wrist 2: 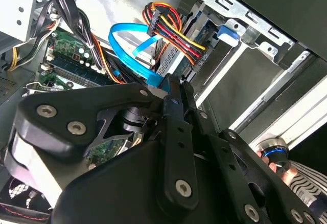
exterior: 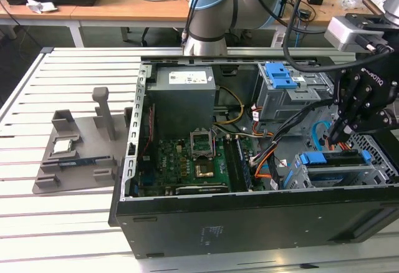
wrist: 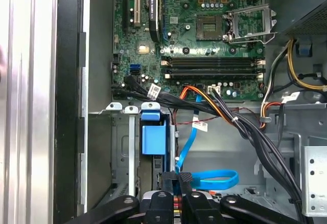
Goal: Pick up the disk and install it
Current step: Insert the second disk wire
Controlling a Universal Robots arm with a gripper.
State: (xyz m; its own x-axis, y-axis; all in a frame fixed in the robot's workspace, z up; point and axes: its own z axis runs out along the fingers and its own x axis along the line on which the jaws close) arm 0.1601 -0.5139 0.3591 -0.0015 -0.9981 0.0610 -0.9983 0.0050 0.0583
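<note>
black gripper (wrist: 177,183) is sitting nearest the lens, fingers (wrist 2: 173,106) pressing together with something thin between them. the disk (exterior: 333,159) is lying in its bay just below the fingertips, blue carrier showing.

I see the disk (exterior: 330,159) sitting in the grey metal cage (exterior: 312,176) inside the computer case. Its blue frame (wrist: 153,138) shows on top.
</note>
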